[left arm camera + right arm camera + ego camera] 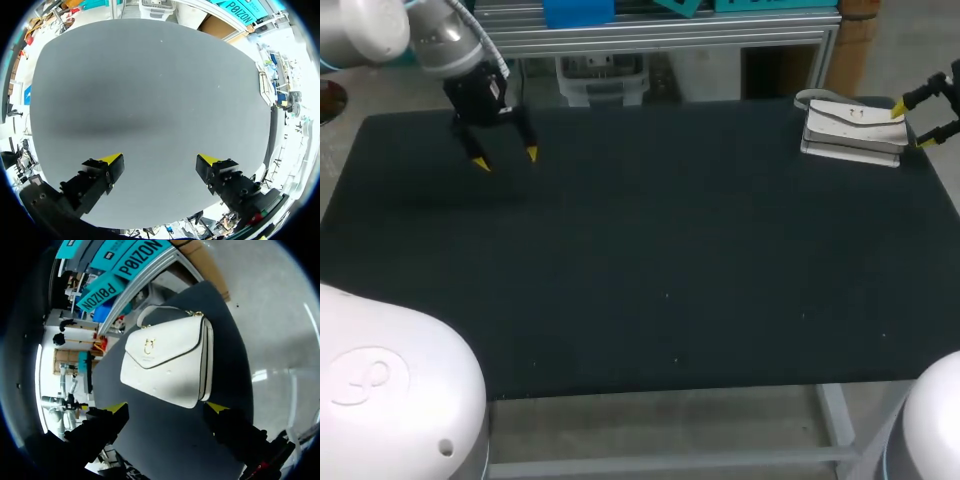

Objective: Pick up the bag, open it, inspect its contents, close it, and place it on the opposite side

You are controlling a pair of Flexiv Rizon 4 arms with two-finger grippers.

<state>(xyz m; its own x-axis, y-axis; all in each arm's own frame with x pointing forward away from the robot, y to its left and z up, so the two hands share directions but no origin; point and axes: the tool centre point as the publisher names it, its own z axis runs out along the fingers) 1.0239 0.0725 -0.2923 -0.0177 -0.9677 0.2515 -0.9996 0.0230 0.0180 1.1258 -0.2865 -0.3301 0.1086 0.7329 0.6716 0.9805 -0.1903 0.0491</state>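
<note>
Our dark counter (pixel 640 280) carries only one thing, and nothing lies between it and either arm. That thing is the bag (pixel 167 365), lying flat in the far right corner of the counter, close to its right edge. It is a cream-white bag with a pointed envelope flap lying shut over its front, a small gold-coloured emblem near the flap's point, and small gold fittings where a pale strap loops out from its far end. Dark edging runs along the side seam. We cannot make out any lettering on it. Our right gripper (pixel 912 125) sits at the bag's outer end with its fingers spread wide, released and grasping nothing. From the right wrist view the bag lies just ahead of the two yellow tips, within the span between them. Our left gripper (pixel 506 158) hangs above the far left part of the counter, well apart from the bag, its fingers also released and wide, with only bare counter beneath them.
</note>
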